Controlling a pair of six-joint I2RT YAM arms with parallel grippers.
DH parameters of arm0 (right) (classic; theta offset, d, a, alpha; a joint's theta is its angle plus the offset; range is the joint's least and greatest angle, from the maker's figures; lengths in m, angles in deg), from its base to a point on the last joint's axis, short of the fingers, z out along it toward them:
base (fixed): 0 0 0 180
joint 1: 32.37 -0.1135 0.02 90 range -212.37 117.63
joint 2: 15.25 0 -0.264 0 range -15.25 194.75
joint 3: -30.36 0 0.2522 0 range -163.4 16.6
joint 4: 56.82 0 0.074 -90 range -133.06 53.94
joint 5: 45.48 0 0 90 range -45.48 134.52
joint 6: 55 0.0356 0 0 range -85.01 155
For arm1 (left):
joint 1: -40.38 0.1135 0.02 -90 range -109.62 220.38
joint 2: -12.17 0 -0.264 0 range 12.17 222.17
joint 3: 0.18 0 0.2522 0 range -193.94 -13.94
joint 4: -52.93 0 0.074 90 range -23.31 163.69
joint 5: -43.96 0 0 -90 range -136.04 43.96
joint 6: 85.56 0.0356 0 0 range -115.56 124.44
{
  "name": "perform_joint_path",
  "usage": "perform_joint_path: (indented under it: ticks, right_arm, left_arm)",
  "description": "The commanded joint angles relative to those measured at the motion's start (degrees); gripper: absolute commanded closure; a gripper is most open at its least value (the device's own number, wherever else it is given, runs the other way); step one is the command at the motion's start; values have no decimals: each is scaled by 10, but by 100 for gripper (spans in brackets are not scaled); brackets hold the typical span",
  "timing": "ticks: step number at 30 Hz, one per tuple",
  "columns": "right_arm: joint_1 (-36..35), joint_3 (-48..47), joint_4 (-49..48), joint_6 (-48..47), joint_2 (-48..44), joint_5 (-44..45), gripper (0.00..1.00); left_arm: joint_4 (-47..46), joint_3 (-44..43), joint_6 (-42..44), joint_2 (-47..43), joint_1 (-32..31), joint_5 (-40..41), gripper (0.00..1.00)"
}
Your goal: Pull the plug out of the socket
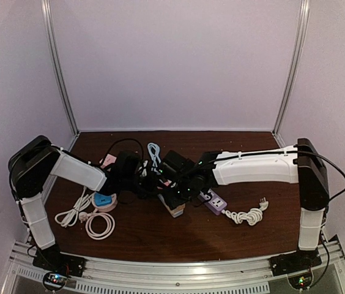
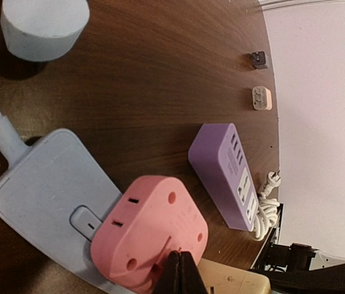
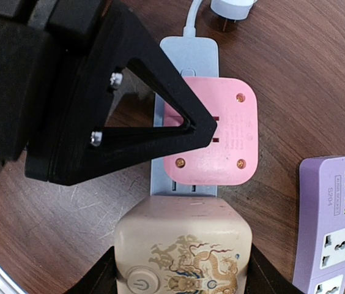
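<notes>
Cream plug (image 3: 181, 239) with a dragon print sits closest in my right wrist view. It is squeezed between the fingers of my right gripper (image 3: 181, 272), on the end of the grey power strip (image 3: 188, 52). My left gripper (image 3: 204, 130), fingers closed together and holding nothing, rests its tip on the pink adapter (image 3: 230, 144) next along. My left wrist view shows those closed tips on the adapter. From above, both grippers meet mid-way across the table (image 1: 221, 239).

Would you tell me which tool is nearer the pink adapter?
Left. The left tool rests against the pink adapter; the right tool grips the beige adapter next to it.
</notes>
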Motion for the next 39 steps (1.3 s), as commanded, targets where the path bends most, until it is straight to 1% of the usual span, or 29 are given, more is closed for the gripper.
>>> perform_joint_path:
  ticks: [1, 6, 15, 26, 29, 33, 39]
  right_arm:
    - [-7, -38, -9, -14, -27, 43, 100]
    - [-5, -38, 0, -21, -25, 61, 100]
    - [15, -17, -21, -16, -48, 35, 100]
    - [12, -4, -31, -41, -62, 75, 100]
    - [22, 3, -38, -36, -63, 60, 100]
    - [48, 31, -64, -20, -77, 15, 100]
    - [72, 54, -85, -14, -94, -9, 100]
  left_arm:
    - [154, 27, 28, 50, -2, 52, 98]
    - [164, 30, 39, 57, -2, 56, 98]
    - [174, 41, 50, 64, -3, 66, 98]
    - [192, 48, 49, 70, -3, 81, 98]
    - [193, 52, 52, 72, -3, 85, 98]
    - [193, 60, 52, 75, -2, 82, 98]
    - [191, 67, 50, 76, -2, 84, 98]
